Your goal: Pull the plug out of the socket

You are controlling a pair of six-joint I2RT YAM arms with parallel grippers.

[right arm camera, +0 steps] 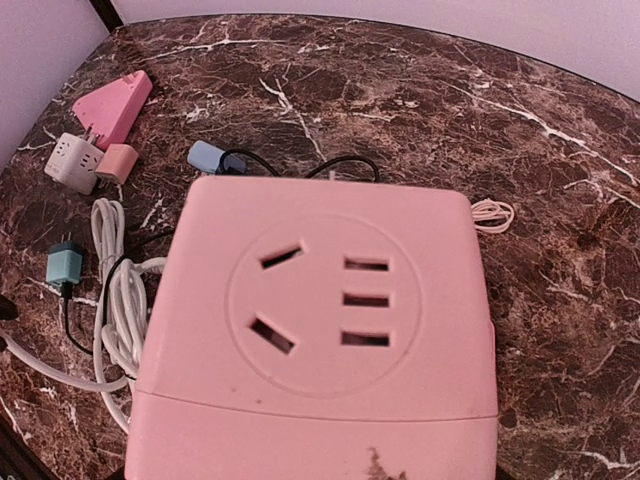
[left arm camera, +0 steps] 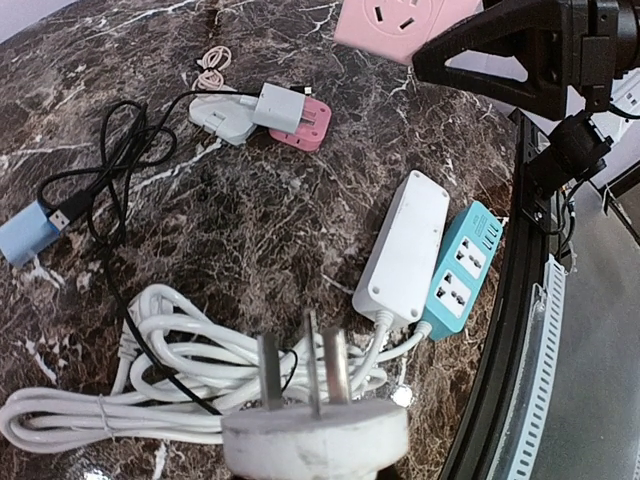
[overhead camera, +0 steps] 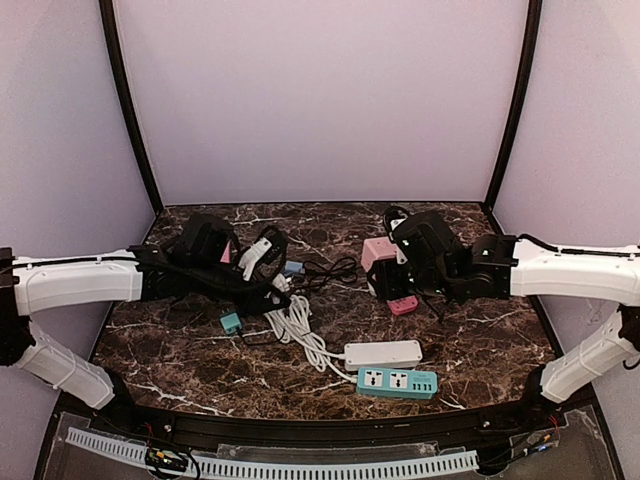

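My left gripper (overhead camera: 250,262) is shut on a white three-prong plug (left arm camera: 315,432), held above the table with its bare prongs (left arm camera: 308,365) pointing away from the wrist. The plug hides the fingers in the left wrist view. My right gripper (overhead camera: 392,270) is shut on a pink cube socket (right arm camera: 320,320), whose face fills the right wrist view with its slots empty. The socket also shows in the top view (overhead camera: 378,250) and in the left wrist view (left arm camera: 400,25). Plug and socket are apart, with a wide gap between them.
A white power strip (overhead camera: 383,352) and a teal one (overhead camera: 397,383) lie near the front, beside a coiled white cable (overhead camera: 295,325). Small adapters lie about: teal (overhead camera: 231,322), blue (overhead camera: 293,268), pink (overhead camera: 403,305). A black cable (overhead camera: 335,272) loops mid-table.
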